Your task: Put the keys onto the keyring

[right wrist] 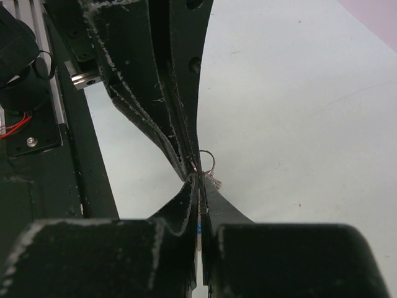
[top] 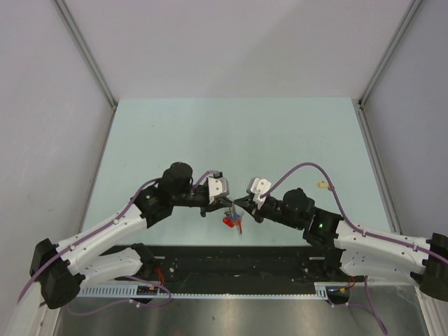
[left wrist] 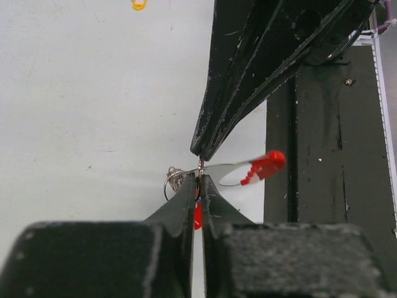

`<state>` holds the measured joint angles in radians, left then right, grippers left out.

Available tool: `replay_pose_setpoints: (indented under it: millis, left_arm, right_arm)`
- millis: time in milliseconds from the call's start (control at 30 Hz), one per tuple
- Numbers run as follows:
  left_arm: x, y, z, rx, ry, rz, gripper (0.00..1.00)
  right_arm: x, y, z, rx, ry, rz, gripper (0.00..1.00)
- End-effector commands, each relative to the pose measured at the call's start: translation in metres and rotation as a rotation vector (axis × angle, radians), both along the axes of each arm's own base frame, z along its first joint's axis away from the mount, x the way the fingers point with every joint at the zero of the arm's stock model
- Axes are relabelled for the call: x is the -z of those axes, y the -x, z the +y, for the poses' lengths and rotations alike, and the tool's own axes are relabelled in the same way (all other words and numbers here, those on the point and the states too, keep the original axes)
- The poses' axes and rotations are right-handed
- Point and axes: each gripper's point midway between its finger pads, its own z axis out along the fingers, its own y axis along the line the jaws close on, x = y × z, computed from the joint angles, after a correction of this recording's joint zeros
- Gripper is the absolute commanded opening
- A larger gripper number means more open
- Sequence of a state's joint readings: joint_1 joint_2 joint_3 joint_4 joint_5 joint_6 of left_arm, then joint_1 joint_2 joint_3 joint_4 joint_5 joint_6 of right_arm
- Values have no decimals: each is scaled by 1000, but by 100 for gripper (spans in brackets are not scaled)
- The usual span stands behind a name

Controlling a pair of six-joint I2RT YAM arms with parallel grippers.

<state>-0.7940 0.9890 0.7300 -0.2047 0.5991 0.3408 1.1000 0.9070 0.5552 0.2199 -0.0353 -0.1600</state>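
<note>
My left gripper (top: 229, 204) and right gripper (top: 240, 204) meet tip to tip above the near middle of the table. In the left wrist view the left gripper (left wrist: 200, 178) is shut on the thin metal keyring (left wrist: 169, 180). Its grey strap (left wrist: 226, 172) and red end piece (left wrist: 268, 166) hang out to the right. In the right wrist view the right gripper (right wrist: 200, 181) is shut on the keyring, which shows just past its tips. A yellow-headed key (top: 323, 185) lies loose on the table to the right.
The black base rail (top: 231, 262) runs along the near edge under both arms. Grey walls (top: 49, 105) close in the table on the left, back and right. The yellow key also shows far off in the left wrist view (left wrist: 139, 5).
</note>
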Motion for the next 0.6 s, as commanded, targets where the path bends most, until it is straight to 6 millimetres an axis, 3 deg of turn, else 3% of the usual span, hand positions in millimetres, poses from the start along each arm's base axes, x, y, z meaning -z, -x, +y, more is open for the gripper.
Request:
replay_pose_setpoints:
  millis: [0,100,133,300,400,467,567]
  left_arm:
    - [-28,3,-10,54,78,-36,0]
    - [-36,4,-12,42,124,-27,0]
    - [-39,3,-12,32,140,-25,0]
    - [-48,0,-8,-63,243,-3,0]
    - [-44,-6,0,-133,256,17,0]
    - [-41,-10,6,-169,263,26,0]
    - [-48,-10,13,-191,299,3,0]
  right_arm:
    - [-32,-2,8,-15,-53,-46,0]
    - [-32,-3,7,-8,-52,-16,2]
    - [-33,-5,5,2,-54,-7,15]
    - [-38,-26,-19,145,-82,126,41]
    - [-45,-41,-41,244,-126,207,52]
    - [-40,-54,-66,342,-119,272,55]
    - [-28,-73,-106,515,-118,366,67]
